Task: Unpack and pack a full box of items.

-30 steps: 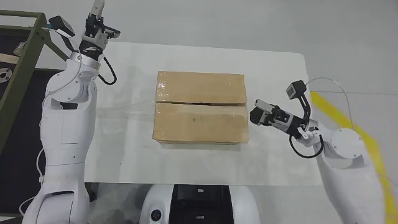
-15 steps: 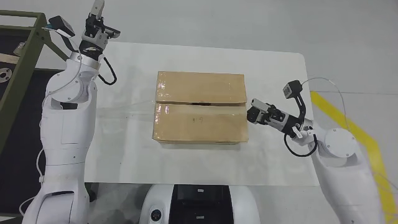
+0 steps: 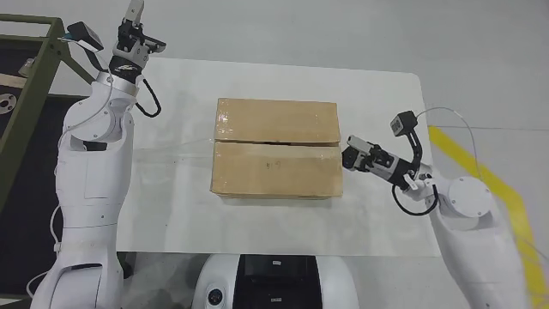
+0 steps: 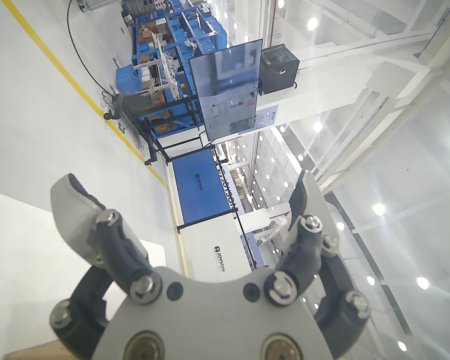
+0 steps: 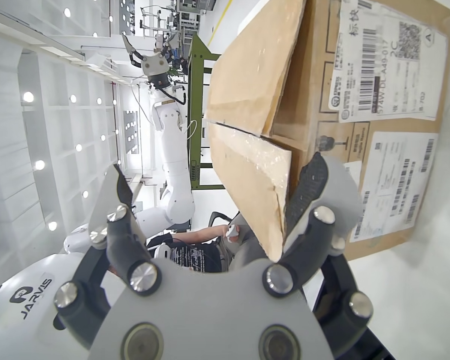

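My right gripper (image 3: 350, 156) sits open at the end of the box, and my left gripper (image 3: 135, 19) is raised off to the side.

The brown rectangular cardboard box (image 3: 276, 148) lies in the middle of the white table (image 3: 386, 94), its two top flaps folded shut and meeting along a lengthwise seam. I have the right gripper's fingers spread apart at the end wall that carries the white shipping labels (image 5: 388, 57). The corner of the nearer flap pokes in between them, close to one finger (image 5: 311, 185), but I cannot tell whether they touch. The left gripper points upward above the table's far corner, well apart from the box, with its fingers spread and nothing between them.
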### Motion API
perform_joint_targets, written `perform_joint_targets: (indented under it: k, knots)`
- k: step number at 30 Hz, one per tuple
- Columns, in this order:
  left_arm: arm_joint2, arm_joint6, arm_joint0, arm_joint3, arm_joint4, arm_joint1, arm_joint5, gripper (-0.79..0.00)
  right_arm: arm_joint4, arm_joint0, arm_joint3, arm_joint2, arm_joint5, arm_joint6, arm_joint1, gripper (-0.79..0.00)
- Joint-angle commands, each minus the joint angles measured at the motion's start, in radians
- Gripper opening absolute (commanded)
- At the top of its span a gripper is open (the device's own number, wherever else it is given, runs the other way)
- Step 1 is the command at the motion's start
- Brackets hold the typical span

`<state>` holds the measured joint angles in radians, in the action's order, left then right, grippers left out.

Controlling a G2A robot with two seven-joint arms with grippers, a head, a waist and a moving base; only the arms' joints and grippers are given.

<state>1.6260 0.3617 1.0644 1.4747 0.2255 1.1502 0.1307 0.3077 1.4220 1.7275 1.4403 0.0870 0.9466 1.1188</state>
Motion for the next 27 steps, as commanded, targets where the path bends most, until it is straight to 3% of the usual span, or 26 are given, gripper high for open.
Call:
perform_joint_targets:
  k: [1, 17, 27]
  knots:
    - [0.0, 0.0, 0.0, 0.0, 0.0, 0.0, 0.0, 0.0, 0.004, -0.001, 0.002, -0.005, 0.003, 0.004, 0.0, 0.0]
    - [0.0, 0.0, 0.0, 0.0, 0.0, 0.0, 0.0, 0.0, 0.073, 0.031, 0.077, 0.034, 0.027, 0.06, -0.015, 0.0]
    - [0.0, 0.0, 0.0, 0.0, 0.0, 0.0, 0.0, 0.0, 0.086, 0.097, 0.199, 0.067, 0.03, 0.112, -0.028, 0.0]
